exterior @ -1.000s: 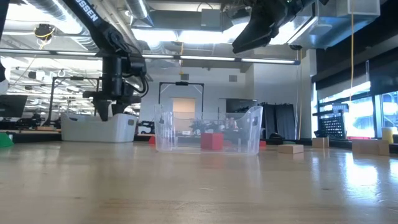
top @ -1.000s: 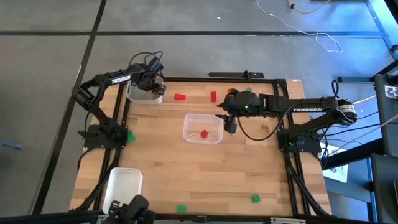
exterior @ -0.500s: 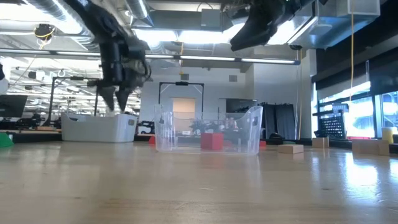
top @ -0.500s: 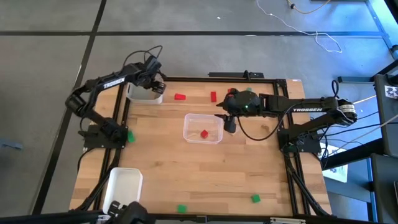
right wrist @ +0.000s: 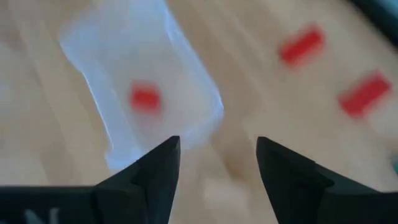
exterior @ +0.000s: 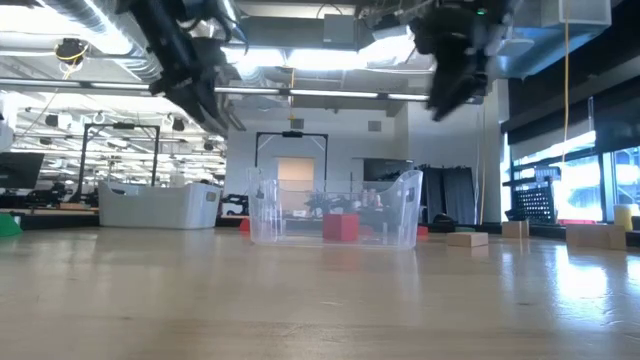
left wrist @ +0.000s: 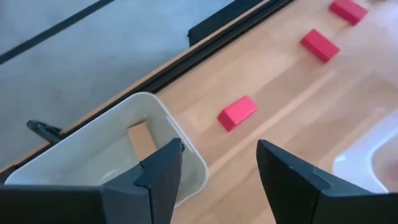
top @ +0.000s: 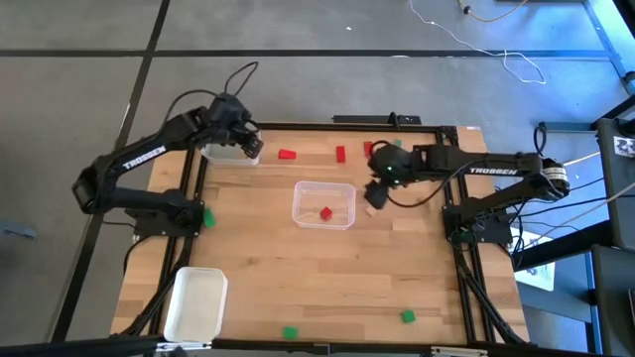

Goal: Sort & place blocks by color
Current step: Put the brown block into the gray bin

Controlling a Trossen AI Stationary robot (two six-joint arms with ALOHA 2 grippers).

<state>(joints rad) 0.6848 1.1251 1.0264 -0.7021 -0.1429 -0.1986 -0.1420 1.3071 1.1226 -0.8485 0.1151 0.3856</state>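
Note:
My left gripper point(left wrist: 217, 168) is open and empty, raised above the white tray point(top: 230, 151) at the far-left corner, over its rim point(left wrist: 168, 124). A tan block point(left wrist: 142, 140) lies in that tray. My right gripper point(right wrist: 216, 155) is open and empty, high beside the right wall of the clear tray point(top: 323, 204), which holds one red block point(top: 325, 212). Three red blocks point(top: 288, 154) point(top: 340, 153) point(top: 369, 149) lie along the far edge. Green blocks point(top: 290, 332) point(top: 407, 316) lie near the near edge, another point(top: 207, 216) at the left edge.
A second white tray point(top: 195, 302) sits at the near-left corner. Tan blocks point(exterior: 467, 239) point(exterior: 590, 235) lie on the table's right part. Bare wood stretches between the clear tray and the near edge. A black frame point(top: 392, 121) borders the table.
My left gripper has risen from down at the white tray to well above it, tipping as the arm swung out toward the left. My right gripper has shifted a little toward the right edge, away from the clear tray, and turned. No block has moved.

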